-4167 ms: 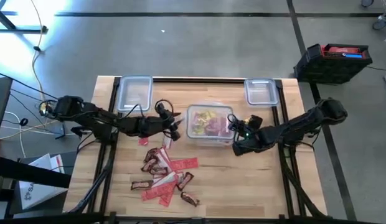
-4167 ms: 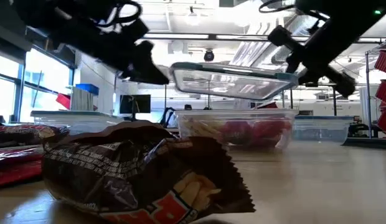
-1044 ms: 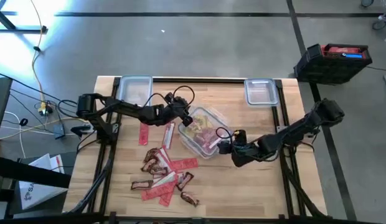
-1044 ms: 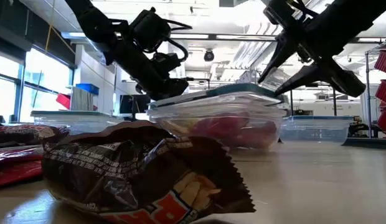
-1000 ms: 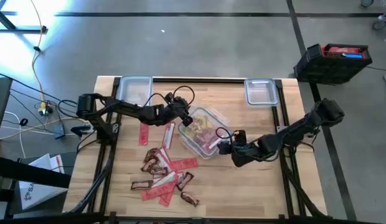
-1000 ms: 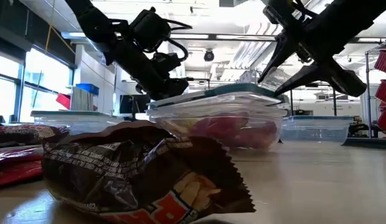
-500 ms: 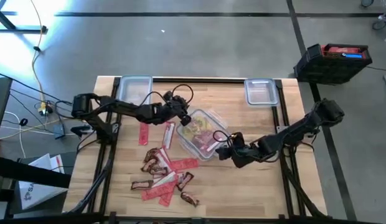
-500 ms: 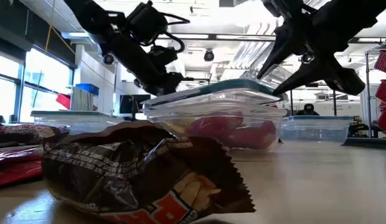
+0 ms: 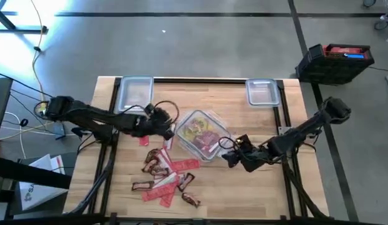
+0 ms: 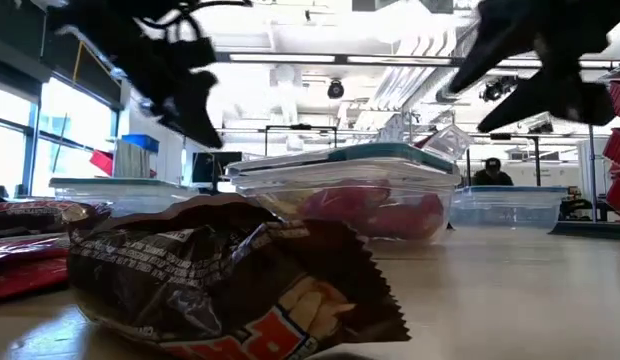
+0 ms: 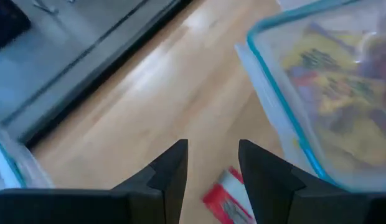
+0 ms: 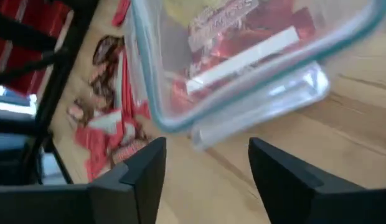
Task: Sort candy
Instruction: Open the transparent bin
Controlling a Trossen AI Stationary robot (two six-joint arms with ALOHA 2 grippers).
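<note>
Looking down, I see a lidded container (image 9: 199, 133) of candy (image 9: 200, 132) mid-table, left gripper (image 9: 167, 130) beside it, right gripper (image 9: 229, 157) just off its corner. Loose candy pile (image 9: 166, 177) lies nearer me. Wrist views: both sets of fingers parted, holding nothing.

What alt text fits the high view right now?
A lidded clear container of candy sits mid-table, the open left gripper and open right gripper at its sides. Loose red and brown candy lies nearer the front.
</note>
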